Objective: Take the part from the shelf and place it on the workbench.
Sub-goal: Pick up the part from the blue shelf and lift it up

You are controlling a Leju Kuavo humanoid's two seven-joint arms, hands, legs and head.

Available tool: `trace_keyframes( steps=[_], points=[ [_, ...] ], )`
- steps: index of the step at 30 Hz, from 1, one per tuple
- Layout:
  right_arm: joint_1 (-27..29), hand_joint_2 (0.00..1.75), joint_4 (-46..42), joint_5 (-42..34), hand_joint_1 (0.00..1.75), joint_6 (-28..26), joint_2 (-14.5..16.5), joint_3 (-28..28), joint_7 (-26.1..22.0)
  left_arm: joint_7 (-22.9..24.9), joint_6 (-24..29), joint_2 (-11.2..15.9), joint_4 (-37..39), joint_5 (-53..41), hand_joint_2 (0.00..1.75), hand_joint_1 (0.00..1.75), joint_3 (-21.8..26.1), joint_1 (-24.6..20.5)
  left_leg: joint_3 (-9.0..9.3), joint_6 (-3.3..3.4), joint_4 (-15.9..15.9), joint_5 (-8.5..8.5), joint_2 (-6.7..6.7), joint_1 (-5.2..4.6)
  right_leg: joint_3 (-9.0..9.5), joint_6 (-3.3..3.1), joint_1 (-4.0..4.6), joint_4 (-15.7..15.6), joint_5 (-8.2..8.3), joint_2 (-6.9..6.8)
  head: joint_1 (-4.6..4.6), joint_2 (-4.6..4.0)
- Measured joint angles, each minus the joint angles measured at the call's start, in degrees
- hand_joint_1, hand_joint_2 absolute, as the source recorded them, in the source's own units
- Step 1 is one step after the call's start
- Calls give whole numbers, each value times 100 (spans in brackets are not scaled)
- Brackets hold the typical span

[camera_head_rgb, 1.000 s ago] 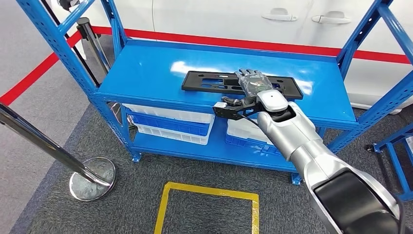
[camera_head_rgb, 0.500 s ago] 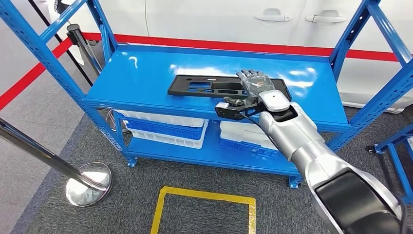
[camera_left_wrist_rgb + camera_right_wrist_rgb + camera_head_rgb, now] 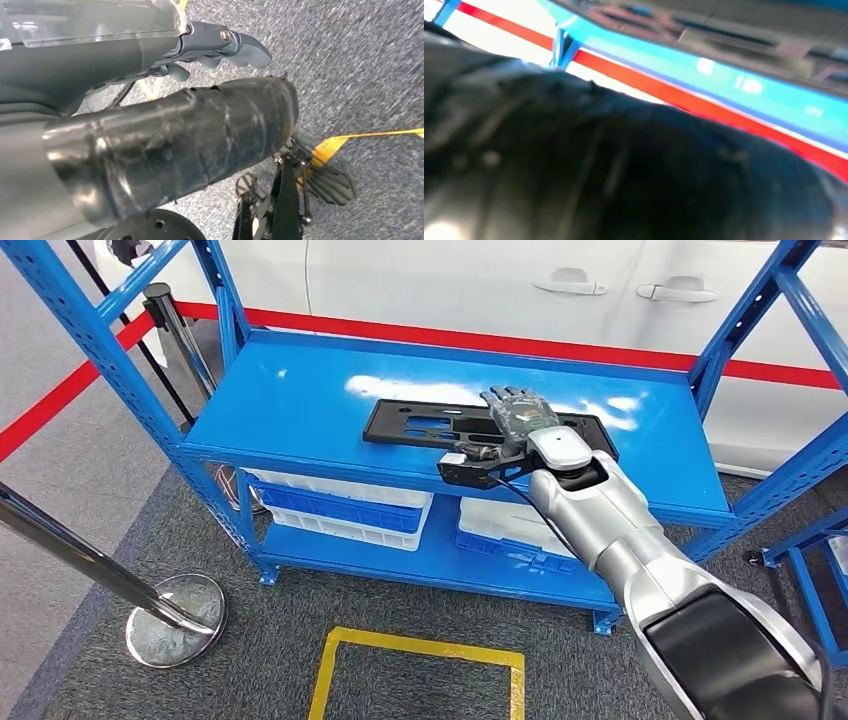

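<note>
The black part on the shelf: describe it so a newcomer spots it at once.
Find the blue metal shelf before the white car. On its top deck lies the black part, a long flat plate with cut-out openings, under the right hand. The white bins sit one level lower.

right hand (image 3: 517,418) hides part (image 3: 440,426) middle | grip unclear | right wrist view blurred
</note>
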Motion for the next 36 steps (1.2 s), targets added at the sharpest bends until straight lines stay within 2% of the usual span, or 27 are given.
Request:
trace_keyframes(
  steps=[1,3,5,7,10,11,13,14,15,16,17,18,19,20,21,24,25,27,29,30,31,32,34,36],
  points=[
    [12,0,8,-5,0,5,0,8,-4,0,-1,0,1,-1,0,0,4,-1,11,-5,15,-22,-5,0,0,4,-10,-86,133,-2,0,1],
    [9,0,13,-19,0,11,-1,20,-8,0,-8,-3,1,-1,0,0,16,2,41,-33,63,-83,-13,1,260,-16,-20,-752,563,-12,0,0],
    [-9,0,16,-38,0,16,1,27,-15,0,-15,-16,2,-3,0,0,35,1,34,-80,115,-134,-17,-16,518,-54,8,-1330,778,-23,-2,-1],
    [-14,0,20,-64,0,21,8,45,-25,-1,-17,-28,2,-12,0,0,46,-5,15,-136,126,-146,-18,-28,576,-84,43,-1459,760,-22,-5,0],
    [-22,0,21,-100,0,13,9,65,-32,-16,-17,-35,2,-20,0,0,50,-8,-21,-218,246,-241,-14,-17,639,-168,-3,-1533,771,-20,-7,1],
    [-28,0,20,-107,0,10,9,66,-34,-20,-16,-37,2,-22,0,0,51,-7,-115,-243,453,-352,-12,-11,671,-202,-22,-1557,772,-22,-8,0],
    [-29,0,27,-118,0,7,11,72,-38,-20,-7,-38,1,-30,0,0,57,-4,-476,-285,1146,-639,-9,2,705,-246,-21,-1567,749,-23,-10,0],
    [-19,0,33,-127,0,6,12,77,-40,-20,-1,-36,0,-32,0,0,62,-4,-671,-303,1473,-730,-9,8,717,-251,-19,-1566,736,-22,-9,0],
    [-6,0,39,-138,0,6,11,81,-40,-19,5,-35,0,-33,0,0,70,-4,-798,-316,1648,-727,-8,14,734,-251,-18,-1565,719,-21,-9,0],
    [3,0,45,-148,0,6,11,85,-40,-16,10,-34,-1,-33,0,0,78,-1,-820,-322,1614,-617,-7,22,754,-245,-21,-1563,701,-18,-9,0],
    [9,0,48,-160,0,5,11,88,-40,-11,14,-34,-1,-33,0,0,85,4,-728,-322,1364,-414,-5,30,782,-234,-25,-1560,678,-14,-9,0],
    [9,0,50,-169,0,4,11,89,-40,-5,16,-33,-1,-34,0,0,91,8,-561,-317,974,-185,-1,38,813,-215,-28,-1556,652,-10,-9,0],
    [4,0,52,-175,0,4,11,90,-40,3,18,-33,-1,-34,0,0,95,13,-384,-310,608,-32,1,32,835,-190,-20,-1550,624,-4,-10,0],
    [-1,0,54,-179,0,4,10,90,-40,8,19,-34,-1,-35,0,0,97,11,-250,-292,331,52,-1,25,848,-161,-11,-1547,604,-1,-8,0],
    [-4,0,55,-181,0,4,9,91,-42,11,19,-34,-1,-36,0,0,98,7,-177,-273,183,60,-6,15,854,-132,-1,-1548,590,1,-6,0],
    [-9,0,57,-181,0,3,6,100,-52,13,15,-36,-1,-36,0,0,99,-4,-126,-179,104,17,-20,8,874,-47,1,-1556,557,-2,-2,1],
    [-15,0,57,-181,0,3,3,102,-55,13,14,-38,-1,-36,0,0,99,-3,-100,-137,82,15,-18,14,851,-23,-6,-1483,501,-5,-2,0],
    [-19,0,61,-185,0,3,-9,103,-56,13,11,-40,-1,-36,0,0,103,1,-51,-65,46,5,-9,18,622,8,-18,-998,251,-8,-2,0],
    [3,0,72,-190,0,5,-19,105,-56,12,11,-39,-1,-36,0,0,114,1,-30,-17,50,-25,-8,3,212,23,-16,-252,-26,-8,-2,1],
    [22,0,80,-192,0,6,-20,109,-57,8,9,-38,-1,-36,0,0,120,-2,-18,-4,57,-42,-13,-4,55,26,-17,-16,-51,-9,-2,1],
    [36,0,87,-194,0,6,-21,113,-57,4,6,-38,-1,-37,0,0,126,-3,-1,2,65,-62,-19,-11,-11,20,-18,25,32,-9,-2,1],
    [41,0,93,-195,0,5,-22,117,-58,1,2,-37,-1,-38,0,0,131,-5,22,3,73,-84,-26,-19,19,6,-16,-127,203,-10,-2,1],
    [28,0,99,-196,0,3,-26,122,-58,-2,-8,-42,0,-41,0,0,135,2,84,-15,84,-137,-34,-41,318,-67,8,-858,639,-11,-4,1],
    [8,0,100,-198,0,2,-29,125,-60,-10,-20,-54,1,-46,0,0,138,3,109,-50,94,-174,-34,-59,566,-132,53,-1413,821,-19,-12,0]
  ],
)
